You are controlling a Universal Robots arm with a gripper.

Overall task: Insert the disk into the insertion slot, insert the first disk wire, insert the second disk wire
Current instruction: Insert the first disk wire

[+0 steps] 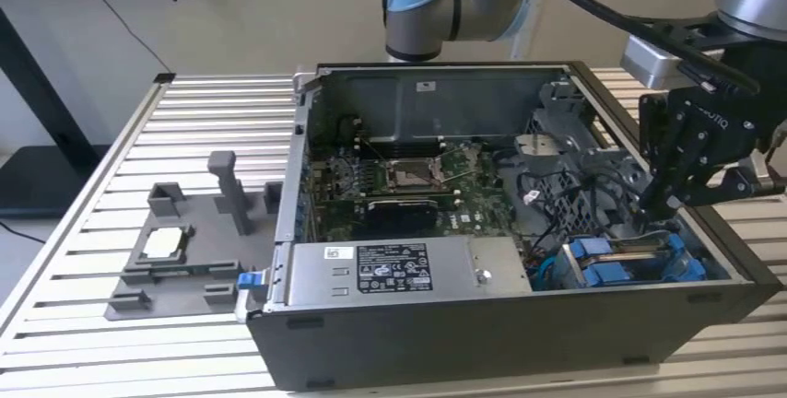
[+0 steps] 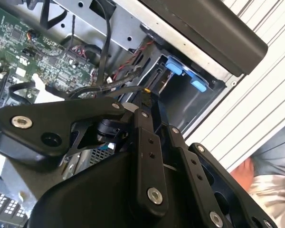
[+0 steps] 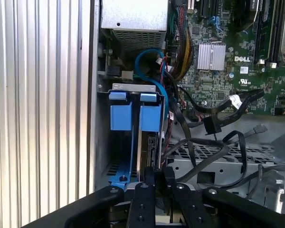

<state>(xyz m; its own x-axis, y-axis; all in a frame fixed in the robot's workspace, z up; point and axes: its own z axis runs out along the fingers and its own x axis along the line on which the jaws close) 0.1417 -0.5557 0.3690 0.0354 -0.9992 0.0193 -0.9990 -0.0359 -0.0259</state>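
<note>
Evidently the disk (image 3: 149, 148) had already gone into the insertion slot (image 3: 106, 145). In the first wrist view we saw it standing on edge between the blue rails, its connector end facing out beneath the two blue tabs (image 3: 121, 114). We judged the first step done or all but done, though we could not tell whether the disk was pushed fully home.

The claw (image 3: 157, 174) hung close to that exposed end, its fingertips drawn narrow, almost together. We could not make out anything pinched between them. In the exterior view the claw (image 1: 661, 203) reached down into the open computer case (image 1: 492, 343) at the exterior view's right, just above the blue of the slot.

The wires looked to us like the work left. A black cable with a plug (image 3: 212, 125) lay loose across the grey drive cage (image 3: 218, 159) beside the slot, touching no socket that we could see. A blue cable (image 3: 149, 50) looped above the tabs toward the power-supply box (image 3: 133, 16). Neither seemed seated in the disk, so we counted both wire steps as open.

Further out sat the motherboard (image 1: 406, 181). The case rested on a slatted table (image 1: 74, 324), with a grey fixture (image 1: 184, 278) apart at the exterior view's left.
</note>
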